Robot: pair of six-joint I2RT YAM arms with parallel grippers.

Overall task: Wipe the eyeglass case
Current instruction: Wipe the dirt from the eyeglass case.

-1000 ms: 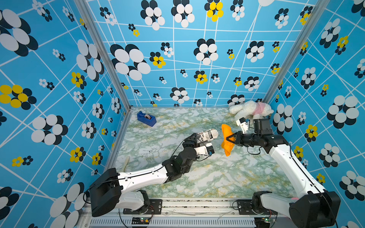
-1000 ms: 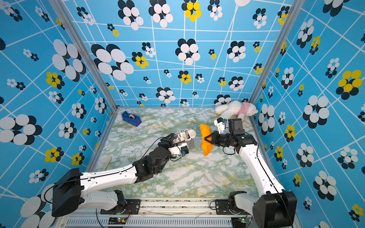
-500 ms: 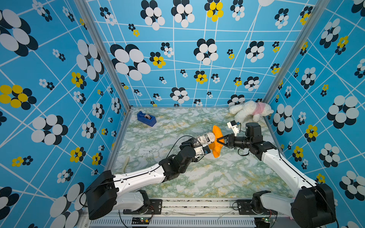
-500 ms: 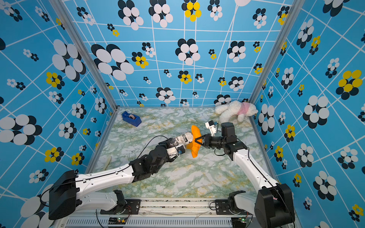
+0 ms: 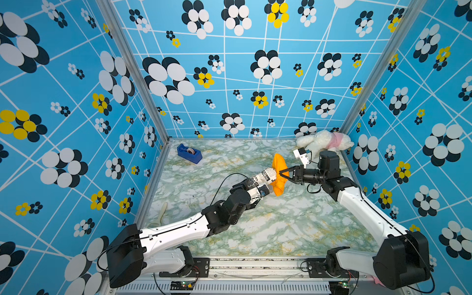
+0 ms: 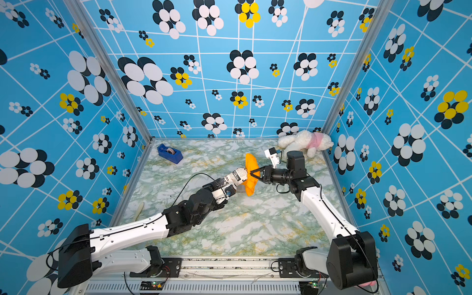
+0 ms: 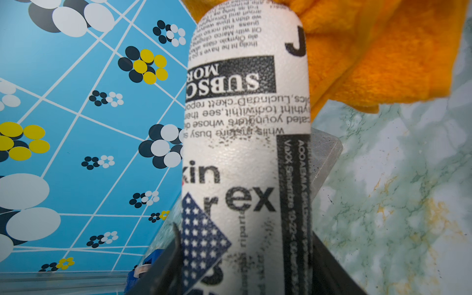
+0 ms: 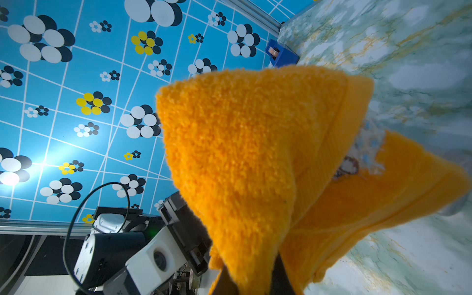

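Closing the gap that stood open a second ago, my right gripper [image 5: 282, 173] is now laying the orange cloth [image 5: 279, 180] against the far end of the eyeglass case [image 5: 263, 177], and the cloth is sitting a little farther from my base than before.

Nearest to me, a pale slender thing [image 5: 162, 214] is lying by the left edge of the marble table [image 5: 281, 229]; I cannot tell what it is. Farther out, my left gripper [image 5: 256, 189] is clamping with its jaws wide apart on the near end of the case, which is printed like newsprint and is pointing away toward my right arm. In the left wrist view the case [image 7: 245, 127] is running straight out between my fingers, and the cloth [image 7: 370, 51] is bunching around its tip. My right gripper is pinching the cloth tight at about mid-height, so one fold is standing above the jaws and the rest is hanging below; in the right wrist view the cloth [image 8: 255, 153] is filling most of the picture.

Beyond that, a blue tape dispenser [image 5: 189, 153] is sitting near the back left corner, and a white plush toy [image 5: 321, 141] with a pink top is lying in the back right corner, both well apart from the case.
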